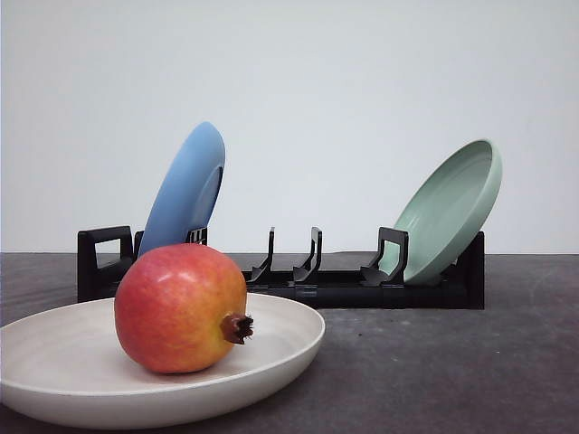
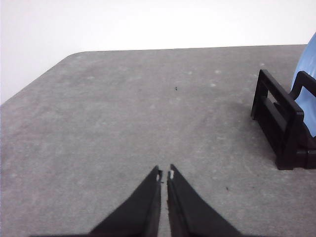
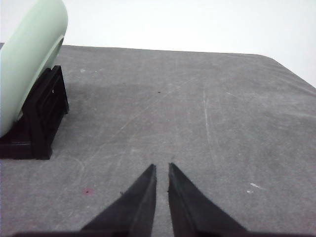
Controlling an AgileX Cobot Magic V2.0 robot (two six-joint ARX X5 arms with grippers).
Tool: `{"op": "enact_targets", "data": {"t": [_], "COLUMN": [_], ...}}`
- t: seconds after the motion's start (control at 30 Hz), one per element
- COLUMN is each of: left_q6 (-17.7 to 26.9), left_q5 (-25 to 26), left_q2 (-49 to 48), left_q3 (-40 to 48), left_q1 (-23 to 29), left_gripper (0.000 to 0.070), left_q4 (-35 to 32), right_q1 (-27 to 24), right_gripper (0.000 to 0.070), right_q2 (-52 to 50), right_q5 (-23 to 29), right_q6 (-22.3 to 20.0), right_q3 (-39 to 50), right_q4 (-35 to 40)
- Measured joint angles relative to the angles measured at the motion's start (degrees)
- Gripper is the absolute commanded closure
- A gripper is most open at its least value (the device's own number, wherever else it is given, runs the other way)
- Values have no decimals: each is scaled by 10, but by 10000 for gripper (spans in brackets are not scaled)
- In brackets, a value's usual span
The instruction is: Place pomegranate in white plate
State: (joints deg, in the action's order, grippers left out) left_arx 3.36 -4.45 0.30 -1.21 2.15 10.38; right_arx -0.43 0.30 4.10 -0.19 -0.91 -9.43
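Observation:
The pomegranate [image 1: 181,307] rests inside the white plate [image 1: 289,339] at the front left of the table, its dark crown tip pointing right. My left gripper [image 2: 165,174] hovers over bare grey table with its black fingers together and nothing between them. The right gripper [image 3: 162,168] is likewise shut over bare table, nothing held.
A black dish rack [image 1: 298,280] stands behind the plate, with a blue plate [image 1: 185,190] leaning at its left end and a pale green plate [image 1: 452,208] at its right end. The rack's ends show beside each wrist: [image 2: 281,123], [image 3: 42,116].

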Motion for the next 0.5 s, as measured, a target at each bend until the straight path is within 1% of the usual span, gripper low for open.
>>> {"op": "enact_targets", "data": {"t": [0.5], "left_q6": [0], "left_q5": [0], "left_q2": [0], "left_q3": [0], "left_q1": [0], "left_gripper": [700], "left_q4": [0], "right_q1": [0], "right_gripper": [656], "right_q2": [0], "right_q5": [0], "right_q6": [0], "right_q3": [0], "right_q4": [0]}}
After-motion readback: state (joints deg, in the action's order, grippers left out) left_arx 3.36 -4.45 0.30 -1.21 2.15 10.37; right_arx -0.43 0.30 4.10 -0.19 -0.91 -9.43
